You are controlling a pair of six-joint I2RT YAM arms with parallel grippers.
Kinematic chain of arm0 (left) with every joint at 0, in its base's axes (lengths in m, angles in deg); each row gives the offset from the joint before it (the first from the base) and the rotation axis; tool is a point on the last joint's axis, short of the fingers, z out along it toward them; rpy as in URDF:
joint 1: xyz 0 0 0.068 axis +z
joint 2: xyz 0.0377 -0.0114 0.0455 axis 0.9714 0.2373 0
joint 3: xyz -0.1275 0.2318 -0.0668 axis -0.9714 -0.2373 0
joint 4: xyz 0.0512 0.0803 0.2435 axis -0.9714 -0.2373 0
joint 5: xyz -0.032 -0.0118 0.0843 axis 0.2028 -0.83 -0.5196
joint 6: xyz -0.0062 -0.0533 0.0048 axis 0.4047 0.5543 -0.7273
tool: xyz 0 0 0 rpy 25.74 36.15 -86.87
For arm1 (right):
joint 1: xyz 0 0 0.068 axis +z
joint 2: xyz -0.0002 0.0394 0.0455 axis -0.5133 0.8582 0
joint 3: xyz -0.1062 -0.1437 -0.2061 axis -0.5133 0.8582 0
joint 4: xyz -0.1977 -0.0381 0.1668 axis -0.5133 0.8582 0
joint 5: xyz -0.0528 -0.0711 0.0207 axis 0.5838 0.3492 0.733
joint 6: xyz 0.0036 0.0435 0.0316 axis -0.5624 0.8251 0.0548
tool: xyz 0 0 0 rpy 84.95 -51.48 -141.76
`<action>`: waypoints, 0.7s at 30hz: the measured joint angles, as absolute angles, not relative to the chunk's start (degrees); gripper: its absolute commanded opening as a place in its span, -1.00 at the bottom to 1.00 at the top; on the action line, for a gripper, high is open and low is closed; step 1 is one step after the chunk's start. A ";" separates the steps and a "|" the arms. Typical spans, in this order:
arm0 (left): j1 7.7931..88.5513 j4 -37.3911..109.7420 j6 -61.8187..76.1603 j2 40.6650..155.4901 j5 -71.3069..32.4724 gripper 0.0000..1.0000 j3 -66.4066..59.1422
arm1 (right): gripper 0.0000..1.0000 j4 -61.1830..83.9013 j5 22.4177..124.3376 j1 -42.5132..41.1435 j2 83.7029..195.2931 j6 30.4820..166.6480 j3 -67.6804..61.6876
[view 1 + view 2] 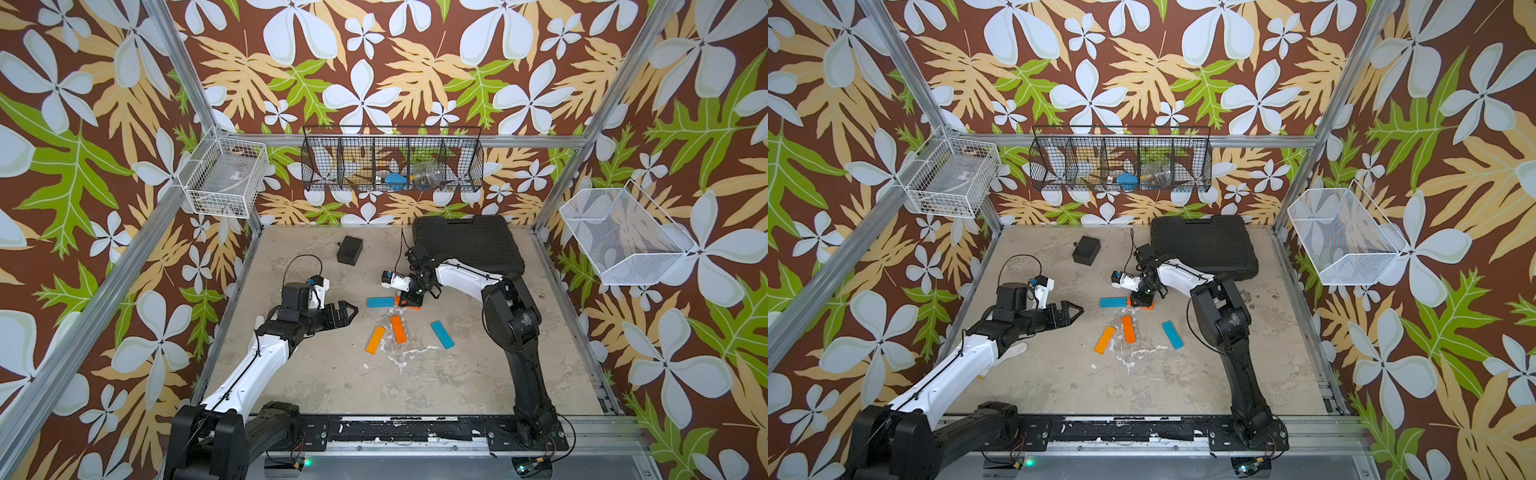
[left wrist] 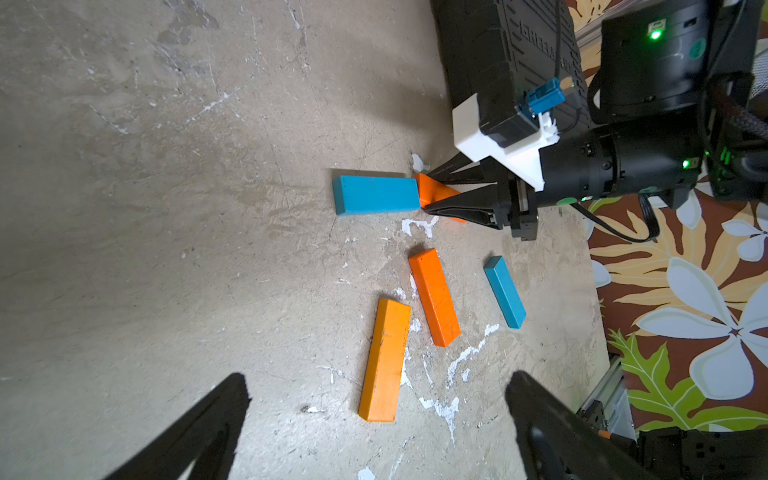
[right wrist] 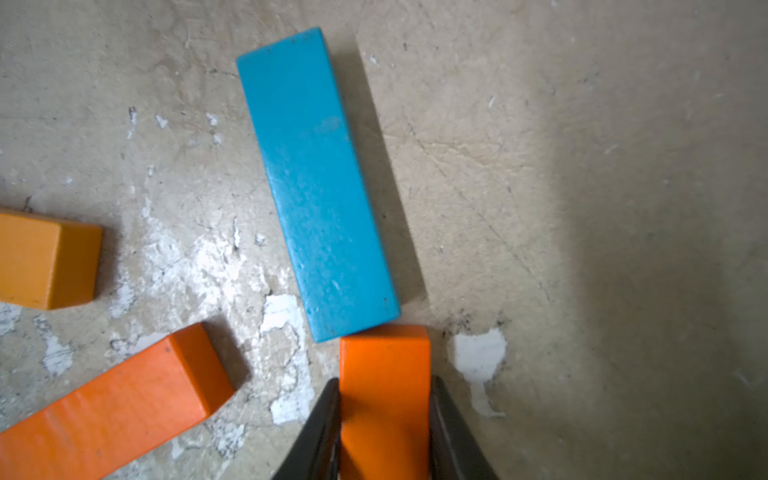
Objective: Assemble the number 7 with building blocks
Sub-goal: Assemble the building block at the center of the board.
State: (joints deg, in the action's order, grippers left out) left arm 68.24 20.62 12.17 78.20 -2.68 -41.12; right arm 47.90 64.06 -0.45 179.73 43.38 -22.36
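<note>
Right gripper (image 3: 384, 388): clenching the held orange block (image 3: 384, 365), jaws pressing its two long sides (only the block's end is showing past the fingertips).
Held orange block: sitting about mid-table (image 1: 332, 382), a little toward the far edge, its end touching the end of the far blue block (image 3: 316, 183).
Far blue block: lying flat, running parallel to the far edge, leftward from the held one.
Left gripper (image 1: 348, 313): hanging released, jaws spread wide, over the table's left half, apart from every block.
Loose blocks: pale orange block (image 1: 375, 340) and deep orange block (image 1: 397, 328) are lying flat just beside each other, nearer the near edge; near blue block (image 1: 442, 334) is lying apart, rightward.
</note>
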 measured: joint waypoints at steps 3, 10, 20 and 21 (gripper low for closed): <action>68.24 20.57 12.15 78.46 -2.68 0.99 -41.10 | -0.63 46.86 63.71 -0.49 179.34 43.23 -21.31; 68.24 20.64 12.10 79.07 -2.68 0.99 -41.01 | -0.61 44.41 63.22 0.07 177.96 43.16 -18.73; 68.24 20.99 12.15 79.25 -2.70 0.99 -41.01 | -0.62 43.60 62.61 1.71 176.39 42.99 -16.15; 68.24 20.97 12.15 79.27 -2.70 0.99 -41.01 | -0.62 43.90 62.55 1.71 176.58 42.99 -16.37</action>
